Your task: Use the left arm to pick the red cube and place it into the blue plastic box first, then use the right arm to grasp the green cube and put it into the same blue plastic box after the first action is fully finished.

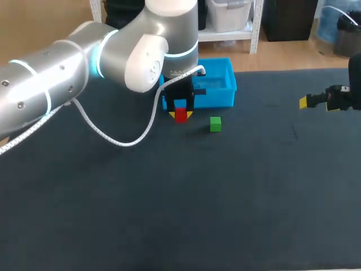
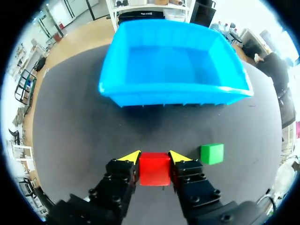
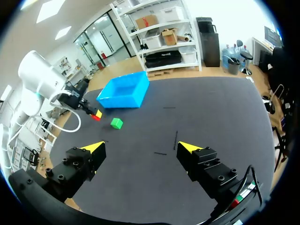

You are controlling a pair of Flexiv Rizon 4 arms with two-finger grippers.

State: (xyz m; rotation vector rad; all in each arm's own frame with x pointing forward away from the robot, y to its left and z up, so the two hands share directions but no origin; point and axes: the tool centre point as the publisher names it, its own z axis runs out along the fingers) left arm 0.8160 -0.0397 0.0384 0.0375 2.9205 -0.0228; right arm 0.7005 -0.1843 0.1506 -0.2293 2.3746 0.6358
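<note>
The left gripper (image 2: 154, 158) is clamped on the red cube (image 2: 154, 169), with both yellow-tipped fingers pressing on opposite faces. The blue plastic box (image 2: 173, 96) stands directly ahead of this gripper, and the green cube (image 2: 212, 153) lies just beside one finger, apart from it. The right gripper (image 3: 143, 149) has its fingers spread wide with nothing between them, well apart from both cubes and the box.

The dark table (image 1: 225, 197) carries the blue plastic box (image 1: 217, 90) and, near it, the green cube (image 1: 215, 124).
</note>
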